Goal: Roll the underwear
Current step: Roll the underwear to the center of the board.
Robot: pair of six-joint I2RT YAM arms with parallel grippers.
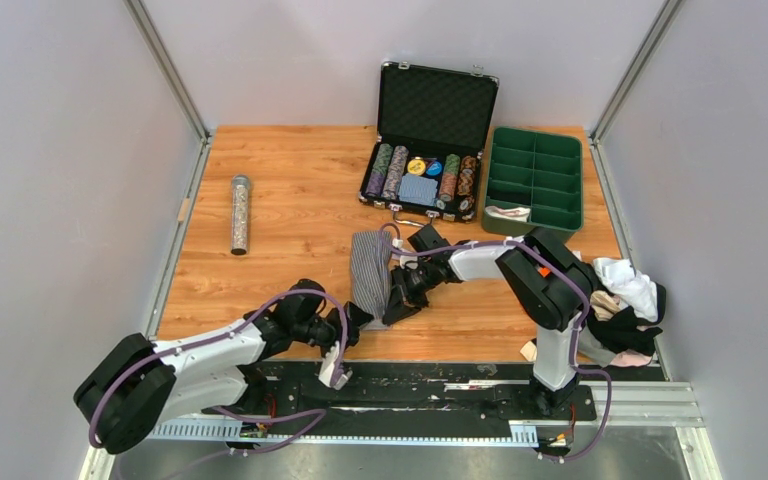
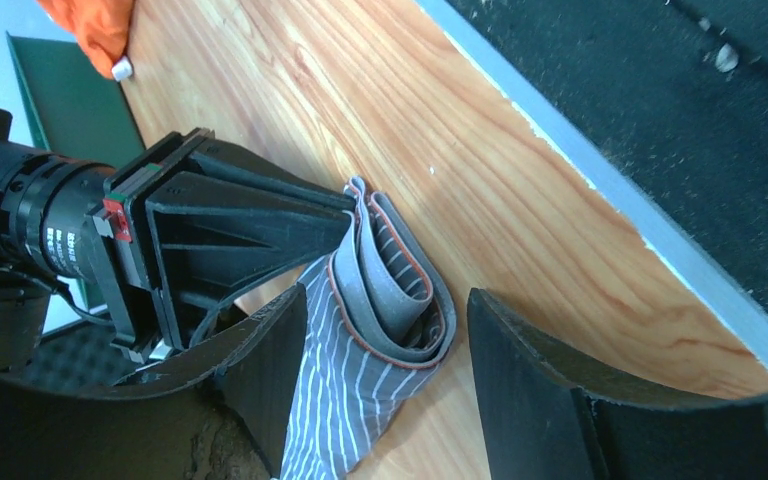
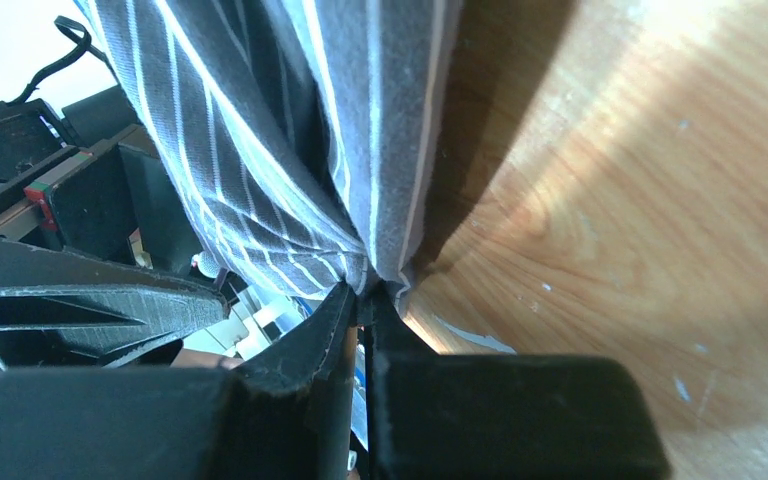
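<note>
The grey-and-white pinstriped underwear lies on the wooden table, its near end rolled into a loose coil. My left gripper is open, with the coil lying between its two fingers and apart from the right one. My right gripper is shut on the side edge of the same underwear, pinching the cloth at its tips. In the top view the left gripper and the right gripper meet at the garment's near end. More underwear sits in a pile at the right edge.
An open black case of poker chips stands at the back. A green compartment tray is beside it, with a pale cloth in one corner. A metal cylinder lies at the left. An orange cloth shows in the left wrist view.
</note>
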